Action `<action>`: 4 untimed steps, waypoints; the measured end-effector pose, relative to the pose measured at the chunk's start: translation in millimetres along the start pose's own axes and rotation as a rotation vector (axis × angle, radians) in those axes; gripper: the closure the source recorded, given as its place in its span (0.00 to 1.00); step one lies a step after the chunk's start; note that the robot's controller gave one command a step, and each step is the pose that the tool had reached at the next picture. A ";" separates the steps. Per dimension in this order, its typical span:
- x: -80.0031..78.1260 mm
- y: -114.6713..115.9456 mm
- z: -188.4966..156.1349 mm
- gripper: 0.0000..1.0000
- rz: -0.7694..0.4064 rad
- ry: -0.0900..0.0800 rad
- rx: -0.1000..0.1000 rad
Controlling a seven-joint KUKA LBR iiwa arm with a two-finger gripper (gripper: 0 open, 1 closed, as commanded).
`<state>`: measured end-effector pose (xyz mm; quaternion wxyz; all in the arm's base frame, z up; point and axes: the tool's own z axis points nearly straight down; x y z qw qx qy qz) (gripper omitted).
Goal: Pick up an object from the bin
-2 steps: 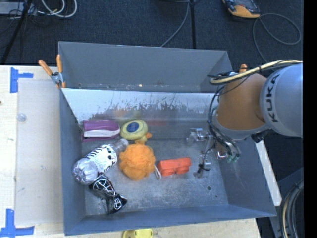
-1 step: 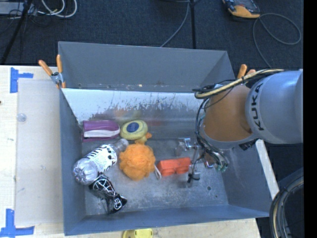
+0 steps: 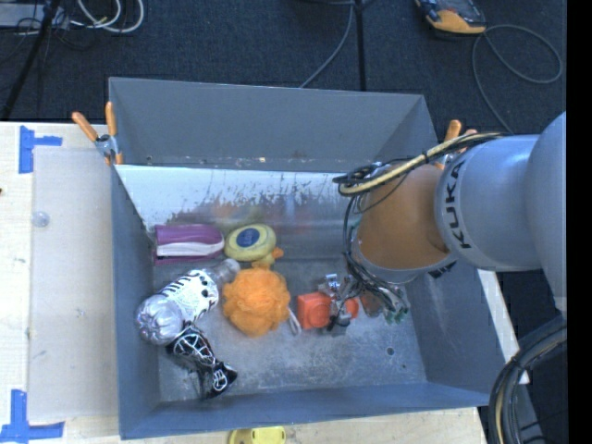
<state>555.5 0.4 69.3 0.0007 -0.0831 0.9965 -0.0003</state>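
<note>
Sitting just beside gripper: squat red-orange block

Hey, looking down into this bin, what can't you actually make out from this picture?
- Camera view: whether the claw touches the orange-red block beside it; the wrist's cables crowd over that spot.
- Camera view: the bin floor under the arm, covered by the orange wrist cover.
- Camera view: what the yellow-and-blue round thing is; too small, its lower edge behind the orange fuzzy ball.
</note>
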 end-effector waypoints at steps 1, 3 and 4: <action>0.0 0.0 0.0 1.00 0.000 0.000 0.000; -9.9 -2.0 -98.9 1.00 -0.064 0.000 -0.001; -10.5 -18.3 -212.2 1.00 0.000 -0.001 -0.001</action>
